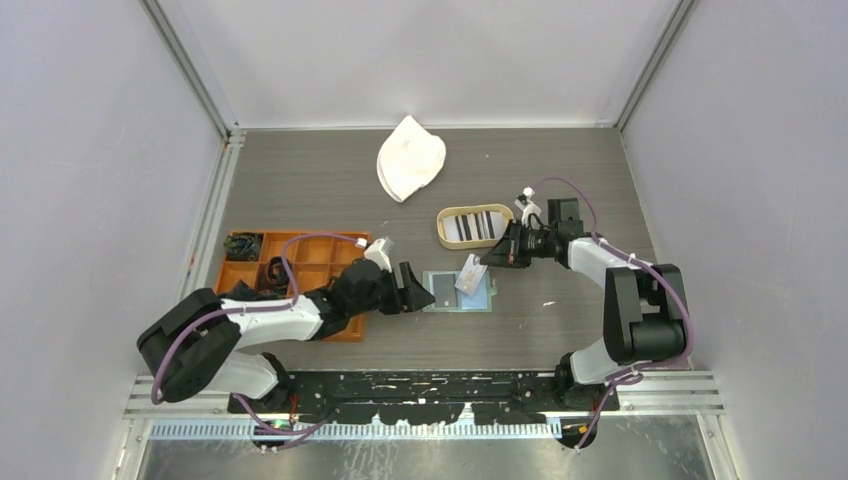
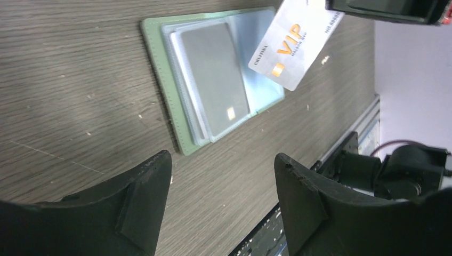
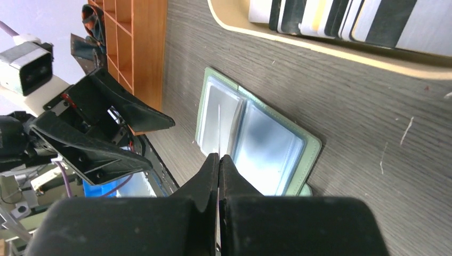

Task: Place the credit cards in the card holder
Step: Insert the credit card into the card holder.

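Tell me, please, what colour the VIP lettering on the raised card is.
Orange, on a silvery card, clearest in the left wrist view.

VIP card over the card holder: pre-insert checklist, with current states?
1. Right gripper shut on VIP card: ok.
2. Card holder lying open: ok.
3. Gray card sits in its pocket, not blocking the other clear pocket: ok.
4. Left gripper steadying the holder: not ok, it is open and off it.
5. VIP card edge lined up with a pocket slot: cannot tell.
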Action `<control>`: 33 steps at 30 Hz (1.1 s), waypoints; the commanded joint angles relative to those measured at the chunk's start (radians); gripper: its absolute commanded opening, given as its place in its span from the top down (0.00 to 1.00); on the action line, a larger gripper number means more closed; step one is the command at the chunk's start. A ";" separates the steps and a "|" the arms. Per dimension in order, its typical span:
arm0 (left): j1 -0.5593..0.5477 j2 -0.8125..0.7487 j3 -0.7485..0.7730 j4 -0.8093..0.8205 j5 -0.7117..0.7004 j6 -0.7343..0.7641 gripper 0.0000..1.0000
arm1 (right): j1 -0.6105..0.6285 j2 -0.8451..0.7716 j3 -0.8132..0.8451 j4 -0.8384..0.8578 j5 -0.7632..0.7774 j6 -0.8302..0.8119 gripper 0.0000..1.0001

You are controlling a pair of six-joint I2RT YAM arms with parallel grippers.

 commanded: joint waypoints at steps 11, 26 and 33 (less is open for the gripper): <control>0.001 0.060 0.132 -0.225 -0.121 -0.150 0.31 | 0.002 -0.045 -0.053 0.079 0.051 0.108 0.99; 0.000 0.229 0.200 -0.191 -0.056 -0.220 0.35 | 0.002 0.021 -0.056 0.096 0.019 0.105 0.99; -0.001 0.278 0.232 -0.245 -0.050 -0.200 0.42 | 0.005 0.031 -0.053 0.094 0.015 0.107 0.99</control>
